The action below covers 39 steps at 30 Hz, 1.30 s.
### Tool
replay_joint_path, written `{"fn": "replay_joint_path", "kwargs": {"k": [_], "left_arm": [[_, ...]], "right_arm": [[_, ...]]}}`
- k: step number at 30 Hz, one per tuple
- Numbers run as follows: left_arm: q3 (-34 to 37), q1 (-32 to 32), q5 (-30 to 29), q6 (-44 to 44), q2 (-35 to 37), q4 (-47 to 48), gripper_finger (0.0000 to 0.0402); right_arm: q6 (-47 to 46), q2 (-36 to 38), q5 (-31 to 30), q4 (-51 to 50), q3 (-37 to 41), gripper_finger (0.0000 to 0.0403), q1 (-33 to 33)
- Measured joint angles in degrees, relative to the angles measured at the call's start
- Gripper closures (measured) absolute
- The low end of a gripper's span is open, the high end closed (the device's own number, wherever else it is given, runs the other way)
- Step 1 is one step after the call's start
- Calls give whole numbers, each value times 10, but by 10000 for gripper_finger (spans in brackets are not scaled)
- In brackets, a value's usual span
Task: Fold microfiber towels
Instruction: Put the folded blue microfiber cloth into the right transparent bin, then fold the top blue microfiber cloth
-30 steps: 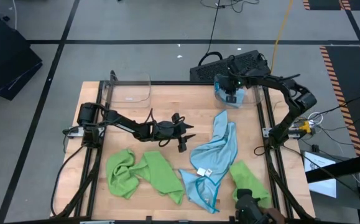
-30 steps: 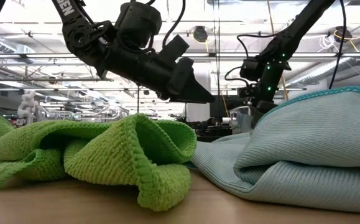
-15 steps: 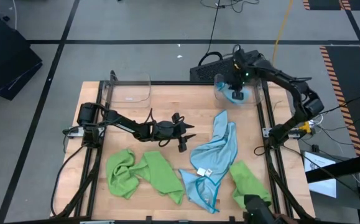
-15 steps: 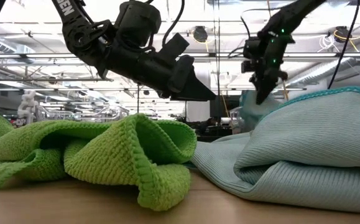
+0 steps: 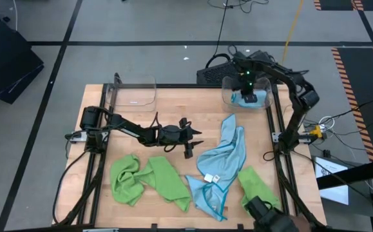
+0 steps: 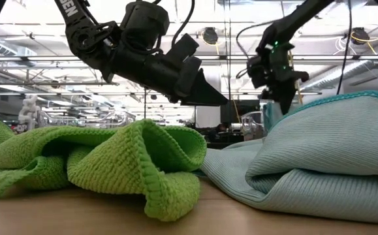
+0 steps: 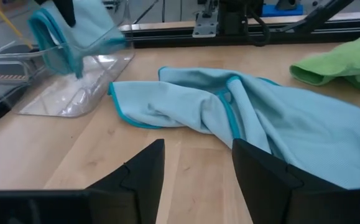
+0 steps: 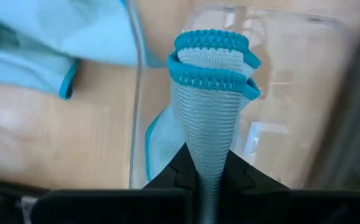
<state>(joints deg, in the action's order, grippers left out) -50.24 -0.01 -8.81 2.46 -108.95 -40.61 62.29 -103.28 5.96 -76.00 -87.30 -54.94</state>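
Right gripper [image 8: 207,163] shifted over clear plastic bin [image 5: 265,100], fingers pinching light blue teal-edged microfiber towel [image 8: 209,106] between them, left gripper [image 7: 195,171] open mid-table.

A light wooden table [image 5: 173,109] in a dark metal frame stands on a grey floor [image 5: 141,26] crossed by black tape lines, with orange-and-black hazard stripes [image 5: 360,71] beyond its right edge, while the low view shows a hall with bright ceiling lights [image 6: 38,29].
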Motion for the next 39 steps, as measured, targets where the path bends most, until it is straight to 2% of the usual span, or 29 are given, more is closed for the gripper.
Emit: {"fn": "replay_joint_path", "kwargs": {"k": [13, 22, 29, 39], "left_arm": [[0, 0, 0, 3, 0, 1, 211], [0, 0, 0, 3, 0, 1, 211], [0, 0, 0, 2, 0, 1, 211], [0, -1, 14, 0, 0, 1, 211]], "right_arm": [[66, -67, 7, 14, -1, 387, 5], [37, -71, -9, 75, -1, 321, 6], [-2, -71, -56, 106, -1, 277, 13], [-110, -70, -147, 168, -1, 188, 32]]}}
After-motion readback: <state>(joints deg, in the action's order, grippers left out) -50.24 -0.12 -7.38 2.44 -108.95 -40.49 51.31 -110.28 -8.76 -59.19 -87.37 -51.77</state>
